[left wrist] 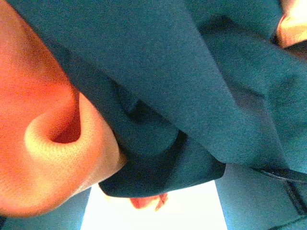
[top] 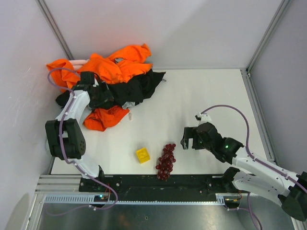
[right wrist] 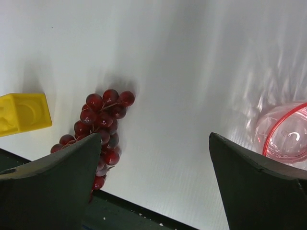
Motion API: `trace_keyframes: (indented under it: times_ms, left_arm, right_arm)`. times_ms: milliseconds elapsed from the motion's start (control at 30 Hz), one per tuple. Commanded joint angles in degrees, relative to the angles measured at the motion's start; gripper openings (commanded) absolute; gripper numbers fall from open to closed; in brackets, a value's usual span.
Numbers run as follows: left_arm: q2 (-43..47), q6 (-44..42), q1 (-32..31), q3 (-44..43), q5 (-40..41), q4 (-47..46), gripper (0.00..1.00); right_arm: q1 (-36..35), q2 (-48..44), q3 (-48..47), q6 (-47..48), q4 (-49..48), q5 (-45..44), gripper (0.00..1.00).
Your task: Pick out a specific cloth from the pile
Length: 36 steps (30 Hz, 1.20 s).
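While the left gripper (top: 104,97) sat buried in the pile (top: 117,67), the right gripper (top: 188,139) hung well apart from the pile over the white table (top: 206,96).
The left jaws were open, with dark fabric and an orange fold showing in the left wrist view. The cloth (top: 106,118), deep red-orange, lay at the pile's near edge, touching the black garment (top: 136,88). The right gripper's fingers (right wrist: 53,182) stood spread, grasping nothing. A yellow block (top: 142,155) and a bunch of dark red grapes (top: 166,162) lay apart from the pile, toward the arm bases; a clear red-rimmed cup (right wrist: 285,132) showed only in the right wrist view.
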<state>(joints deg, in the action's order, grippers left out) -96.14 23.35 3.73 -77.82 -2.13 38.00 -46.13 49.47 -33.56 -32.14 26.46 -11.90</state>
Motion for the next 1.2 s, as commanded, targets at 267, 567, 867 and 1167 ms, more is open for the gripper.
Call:
trace_keyframes:
  times_ms: [267, 567, 867, 1167]
  left_arm:
    - [11.3, -4.8, 0.4, 6.0, 6.6, -0.8, 1.00]
    - [0.9, -4.7, 0.3, 0.8, 3.0, -0.9, 0.94]
    - [-4.6, -4.3, -0.3, -6.3, -3.2, -0.9, 0.56]
    - [-7.3, -4.0, -0.1, -17.8, -3.0, -0.9, 0.30]
  right_arm:
    - [0.3, 3.0, 0.0, -0.3, -4.7, 1.9, 0.99]
    - [0.2, 2.9, 0.0, -0.4, -5.2, 2.2, 0.99]
    - [-0.2, 3.8, -0.5, -0.5, -6.9, 3.7, 0.99]
    - [-1.7, 11.1, -6.9, -0.1, -7.9, 4.2, 0.99]
